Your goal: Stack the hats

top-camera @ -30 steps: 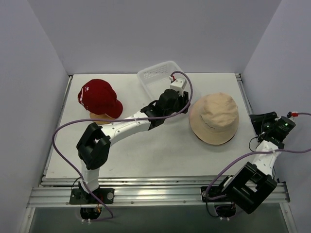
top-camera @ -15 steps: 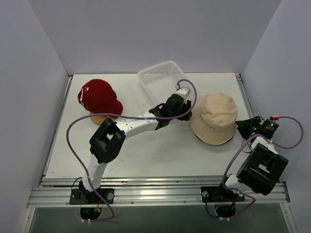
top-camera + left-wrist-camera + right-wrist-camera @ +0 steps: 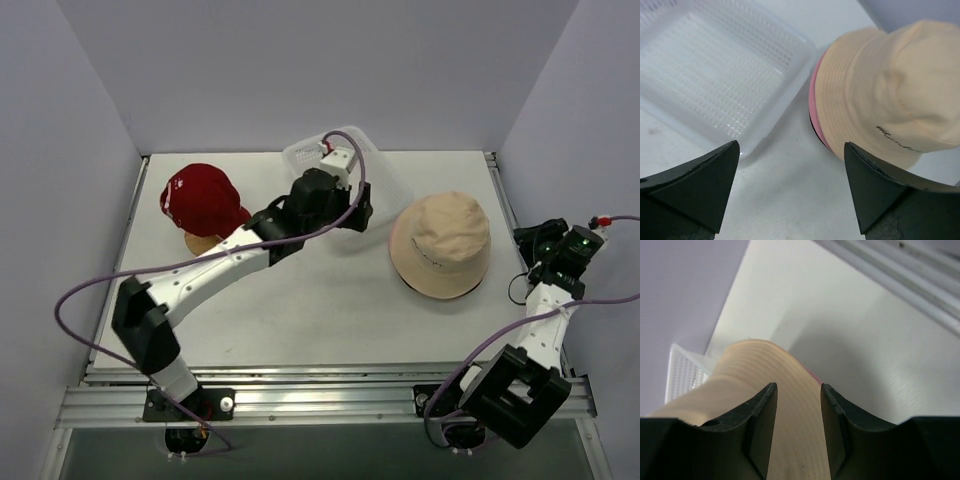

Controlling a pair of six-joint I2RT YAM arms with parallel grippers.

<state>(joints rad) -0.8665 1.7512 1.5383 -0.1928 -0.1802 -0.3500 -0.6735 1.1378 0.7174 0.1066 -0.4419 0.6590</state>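
On your left, the red fabric cap with white marks [image 3: 205, 200] sits near the left edge of the white table top [image 3: 300, 320], close to the left wall [image 3: 60, 200]. Its long axis runs from far-left to near-right, and the peak points near-right toward the table's middle. It rests on a wooden stand [image 3: 200, 243], of which only a tan sliver shows under the peak. Bare table lies in front of the cap, down to the metal rail [image 3: 300, 395] at the near edge.

At centre, your left arm reaches diagonally across the table. The left gripper [image 3: 791, 147] hangs over the near side of the white plastic mesh basket [image 3: 715, 75]. Its fingers are spread wide with nothing between them. From above, the arm covers the near-left part of the basket and its far rim and right side show.

To the right, the tan fabric bucket hat [image 3: 442, 243] lies crown up with its brim flat all round, just beside the basket but apart from it. Being round, it has no long axis. The dark script [image 3: 895, 140] on its crown faces the near side. A pink brim [image 3: 812, 90] shows under it on the basket side. What else lies beneath is hidden.

At far right, the right gripper [image 3: 798, 387] hangs at the table's right edge, close to the right wall [image 3: 600, 150]. It is aimed at the tan hat but is apart from it. Its fingers are parted a little and hold nothing.
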